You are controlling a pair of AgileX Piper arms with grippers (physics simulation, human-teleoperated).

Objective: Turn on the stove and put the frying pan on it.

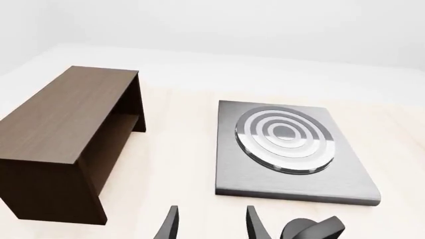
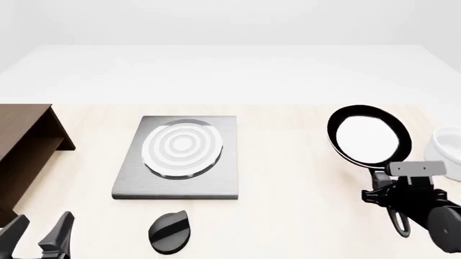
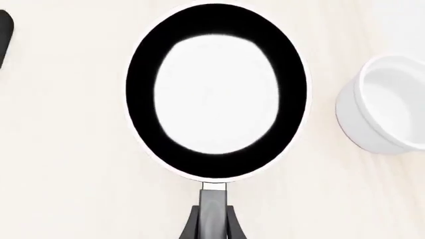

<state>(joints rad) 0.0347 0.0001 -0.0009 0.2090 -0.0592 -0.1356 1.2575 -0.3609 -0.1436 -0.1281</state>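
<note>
One frying pan [image 2: 368, 135], one stove [image 2: 180, 156], one knob [image 2: 169, 232].

A simulated kitchen tabletop is shown: a stove [image 2: 180, 159] with its knob [image 2: 169, 231], a frying pan [image 2: 368, 137], a white bowl [image 2: 448, 149] and a wooden cabinet [image 2: 21, 148] are set on a pale table [image 2: 288, 178] against blank white surroundings.

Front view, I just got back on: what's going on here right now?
The right claw is closed on the long black handle of the small round black frying pan, which is off to the right of the flat grey metal stove plate, beside a white bowl. The left claw hangs open near the black teardrop knob, not touching it.
</note>
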